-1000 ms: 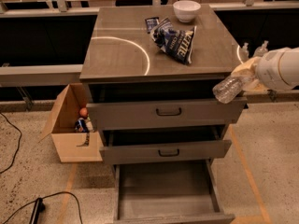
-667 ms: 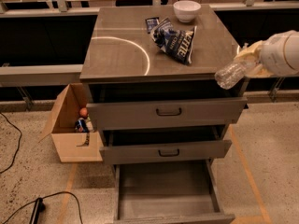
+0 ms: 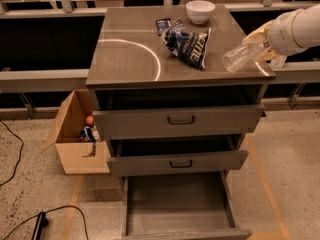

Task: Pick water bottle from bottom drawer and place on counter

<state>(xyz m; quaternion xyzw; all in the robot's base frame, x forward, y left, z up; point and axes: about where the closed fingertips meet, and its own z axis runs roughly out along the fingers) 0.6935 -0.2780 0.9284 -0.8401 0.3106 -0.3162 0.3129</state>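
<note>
"Looking at the right edge, what has the gripper [image 3: 265,43] got?"

"Its pale fingers are closed around the cap end of the water bottle [image 3: 240,57], which hangs tilted over the right front corner of the counter [image 3: 130,59]. The cap is hidden in the grasp. Whether the bottle's low end touches the metal, I cannot tell."

"And the arm [image 3: 300,26]?"

"White, cut off by the right border."

"The bottom drawer [image 3: 175,206]?"

"Pulled out, grey floor showing, front panel clipped by the lower border."

"Anything else?"

"A chip bag [image 3: 189,44] and a white bowl [image 3: 200,11] are on the counter. A cardboard box [image 3: 75,139] sits on the floor to the left, its contents hard to make out."
</note>
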